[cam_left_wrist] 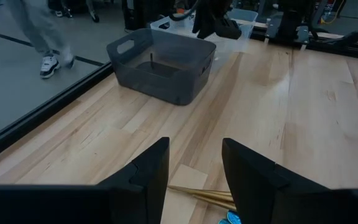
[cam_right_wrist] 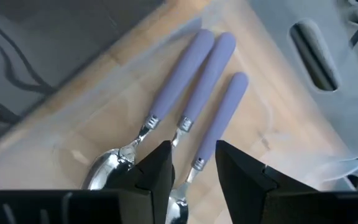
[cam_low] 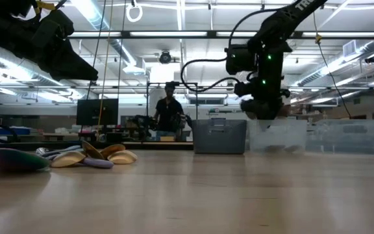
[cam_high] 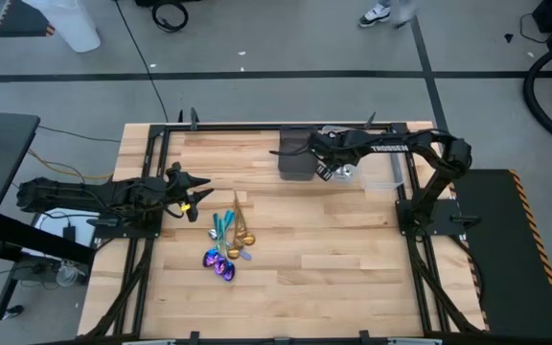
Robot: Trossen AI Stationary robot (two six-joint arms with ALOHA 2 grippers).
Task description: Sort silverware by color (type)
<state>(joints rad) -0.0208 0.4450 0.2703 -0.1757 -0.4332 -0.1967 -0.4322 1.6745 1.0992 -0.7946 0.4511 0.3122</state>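
Loose silverware (cam_high: 226, 240) lies in a pile on the wooden table: gold, teal and purple-rainbow pieces, also in the low view as silverware (cam_low: 76, 156). Three spoons with lavender handles (cam_right_wrist: 197, 87) lie side by side on the floor of a clear bin (cam_high: 377, 172). My right gripper (cam_right_wrist: 194, 168) hangs open just above them, pointing steeply down, and touches none. In the low view my right gripper (cam_low: 265, 110) stands over the clear bin (cam_low: 317, 136). My left gripper (cam_left_wrist: 194, 180) waits open at the table's left, above gold handles (cam_left_wrist: 210, 196).
A dark grey bin (cam_high: 295, 158) with cut-out handles stands right beside the clear one at the table's far side; the left wrist view shows this dark bin (cam_left_wrist: 163, 65) too. A person (cam_low: 167, 117) stands in the room beyond the table. Bare wood spreads across the table's near right.
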